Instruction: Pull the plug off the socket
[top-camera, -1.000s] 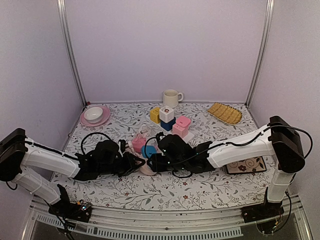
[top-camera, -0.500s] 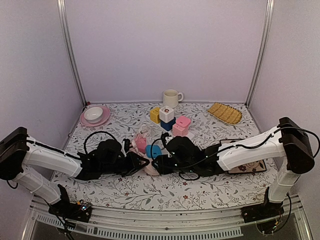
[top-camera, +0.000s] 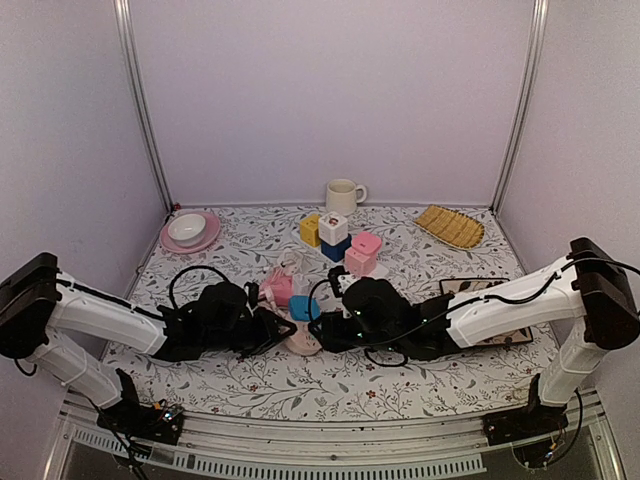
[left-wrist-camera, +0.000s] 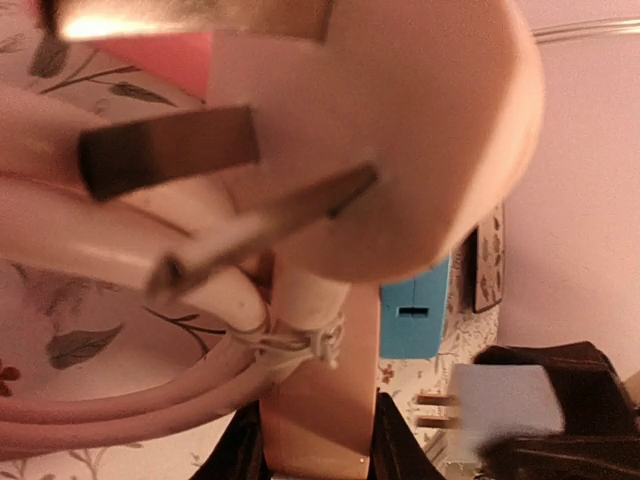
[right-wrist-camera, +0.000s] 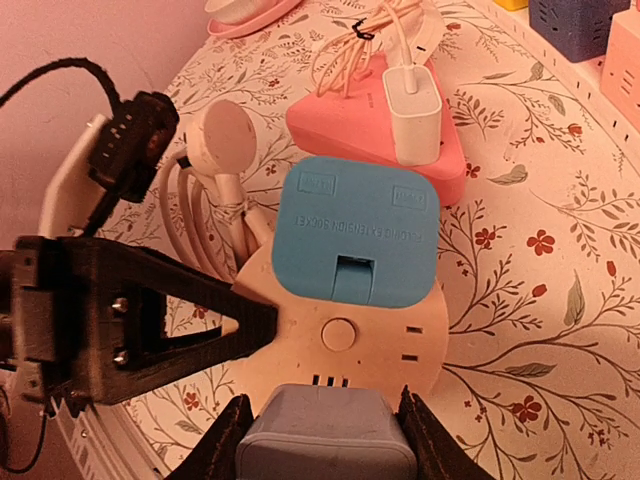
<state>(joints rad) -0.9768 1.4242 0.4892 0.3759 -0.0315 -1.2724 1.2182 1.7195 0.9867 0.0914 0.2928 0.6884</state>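
Your right gripper (right-wrist-camera: 325, 432) pinches the grey plug (right-wrist-camera: 325, 450). Its prongs show bare, just clear of the round socket (right-wrist-camera: 345, 340), which your left gripper (left-wrist-camera: 320, 452) clamps at the rim. Extraction looks done; only setting the plug down is left.

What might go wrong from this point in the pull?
1. The left gripper pinches only the thin rim of the socket, so it may slip or let the socket tip under the pull on the plug.
2. The cable bundle lies right by that gripper and may snag or drag.
3. The pink socket with its charger sits close behind, so a jerk may knock it.
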